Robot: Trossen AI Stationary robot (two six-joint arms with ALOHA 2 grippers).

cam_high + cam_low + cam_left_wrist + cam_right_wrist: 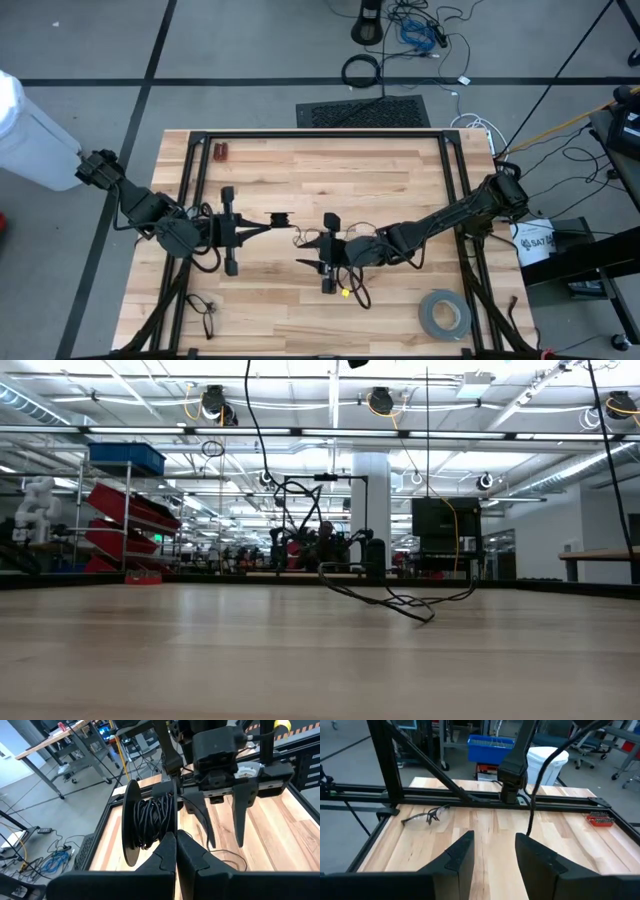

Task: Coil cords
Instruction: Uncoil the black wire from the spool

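Observation:
A thin black cord (152, 820) is wound on a small black spool (283, 217) with a round flange (131, 827). The spool is at the tip of my left gripper (272, 219), which is shut on it above the middle of the table. A loose strand (300, 236) trails from the spool down to the table and runs under my right arm. In the low view the strand (400, 603) lies slack on the wood. My right gripper (303, 250) faces the spool from the right, open and holding nothing. Its fingers (239, 815) stand lower than the spool and short of it. My left gripper has its two fingers (167, 852) closed together at the spool's near edge (167, 834), just under the wound cord; the fingers hide which part they have. They come in nearly level from the table's left. The spool is lifted clear of the table with its flange upright.
A grey tape roll (445, 315) lies near the front right corner. A small wiry black thing (205, 310) lies at the front left and shows in the right wrist view (427, 815). A red object (221, 152) sits at the far left. Black frame rails (445, 190) border the table.

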